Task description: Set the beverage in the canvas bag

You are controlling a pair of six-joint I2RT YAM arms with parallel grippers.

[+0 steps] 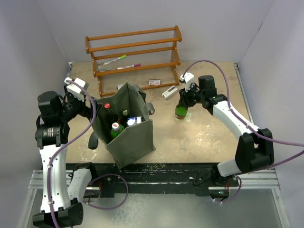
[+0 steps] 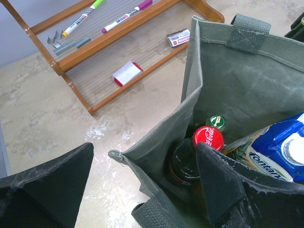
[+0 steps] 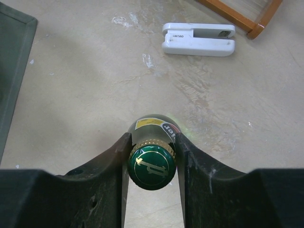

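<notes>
Tabletop (image 1: 199, 137), beige and smeared, lay between plain white walls (image 1: 142, 14). The green bottle (image 1: 181, 112) stood upright on it, well apart from the canvas bag (image 1: 135, 140), its neck clenched by the right gripper (image 3: 153, 147). The left gripper (image 2: 142, 156) stood spread wide astride the bag's rim.

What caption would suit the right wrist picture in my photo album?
The right claw grips a green bottle by its cap, upright on the table, a white gadget beyond.
</notes>
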